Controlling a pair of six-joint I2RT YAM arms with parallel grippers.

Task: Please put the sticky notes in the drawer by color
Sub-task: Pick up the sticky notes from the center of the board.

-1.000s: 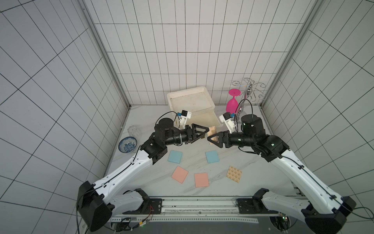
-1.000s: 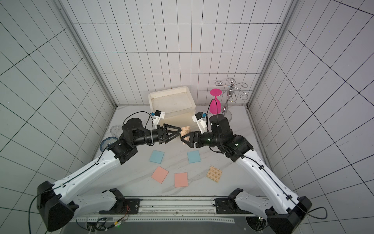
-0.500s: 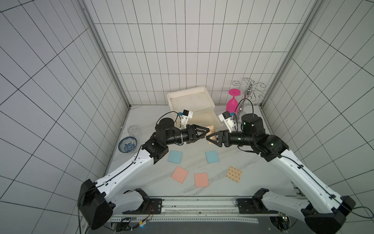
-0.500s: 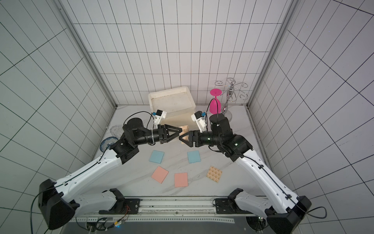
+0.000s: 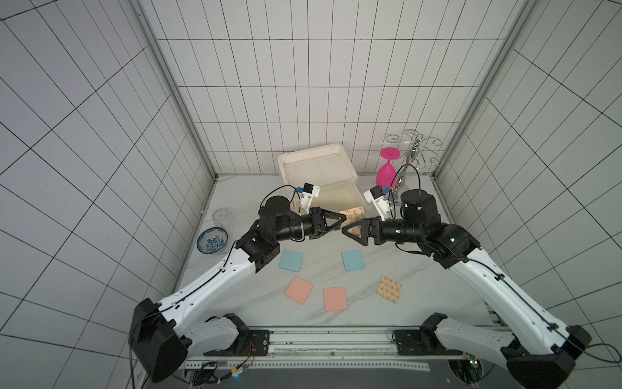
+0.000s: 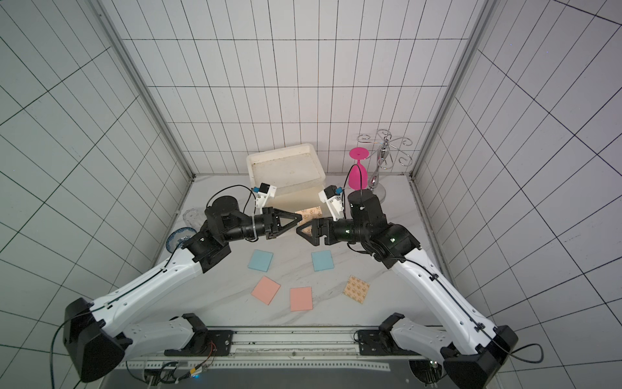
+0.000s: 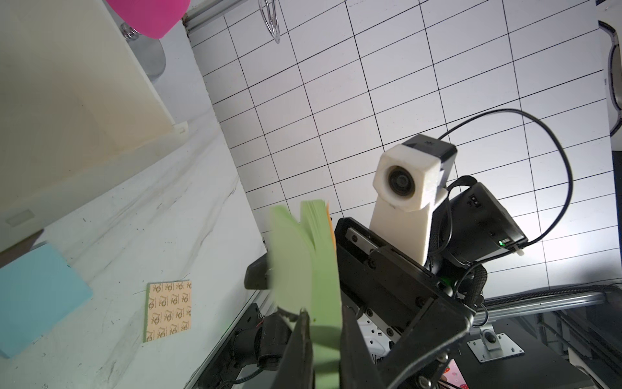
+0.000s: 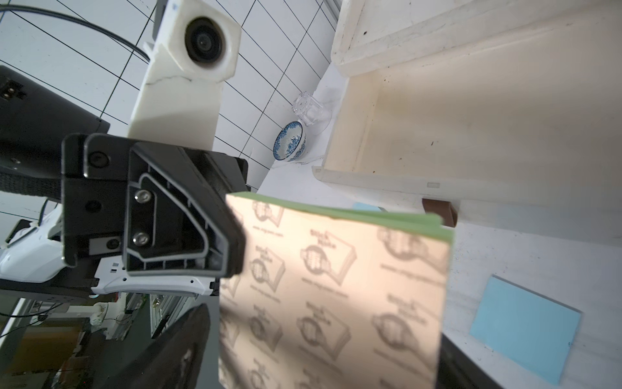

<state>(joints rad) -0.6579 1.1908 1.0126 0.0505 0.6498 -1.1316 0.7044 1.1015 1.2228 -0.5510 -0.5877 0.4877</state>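
**A:** Currently, what do you have against the drawer (image 5: 336, 200)?

**B:** Item one: tan pad (image 5: 355, 214), in the air just in front of the open drawer, between your two grippers. Left gripper (image 5: 344, 220): clamped on its edge. Right gripper (image 5: 346, 232): jaws apart on either side of it, seemingly not pinching.

**A:** Inside the drawer?

**B:** Nothing shows and its floor looks bare, so count none filed.

**A:** On the surface (image 5: 323, 272)?

**B:** Five, flat and apart from one another: blue pads (image 5: 291, 260), two; pink pads (image 5: 299, 290), two; second tan pad (image 5: 389, 289), one.

**A:** Left for you?

**B:** By my reckoning, all six. This tan one goes first, and blue and pink presumably go in the same drawer, grouped by color.
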